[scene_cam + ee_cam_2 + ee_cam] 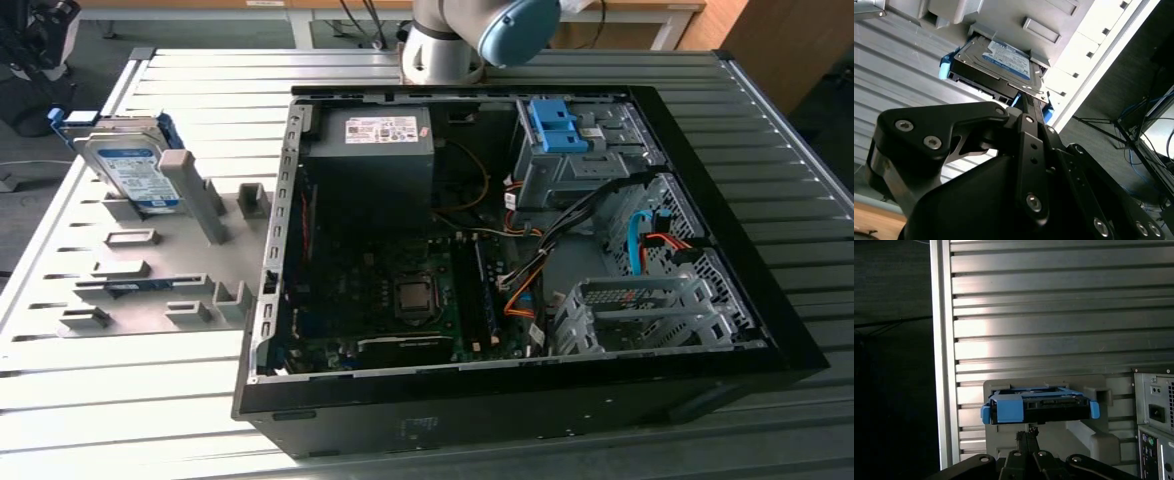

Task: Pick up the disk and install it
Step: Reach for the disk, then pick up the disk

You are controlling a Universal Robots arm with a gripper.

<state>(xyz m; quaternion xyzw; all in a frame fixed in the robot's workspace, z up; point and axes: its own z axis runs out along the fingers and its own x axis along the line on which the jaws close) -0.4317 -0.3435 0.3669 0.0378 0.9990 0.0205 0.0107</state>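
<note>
- Disk (127,165): silver-grey drive with a white-and-blue label and blue rails along its edges. It stands on edge, tilted back, in a grey slotted holder (160,255) near the tabletop (200,75) corner on the exterior view's left, farthest from that camera. Not picked up, not installed.
- Placement, judged: propped on edge so the railed sides stand free for a grip, rather than flat on the ribbed surface.
- Hand (1026,434): black fingers seem pressed together with nothing between them. In the first wrist view they point toward the disk's end face, apart from it and not touching.
- Arm (447,45): rises at the tabletop's far edge, behind the case.
- Computer case (507,415): on its side mid-tabletop, panel off, just beside the holder. Judged laid so to open the bays from above.
- Blue bracket (554,125): bare, without a drive, in the case's far end.
</note>
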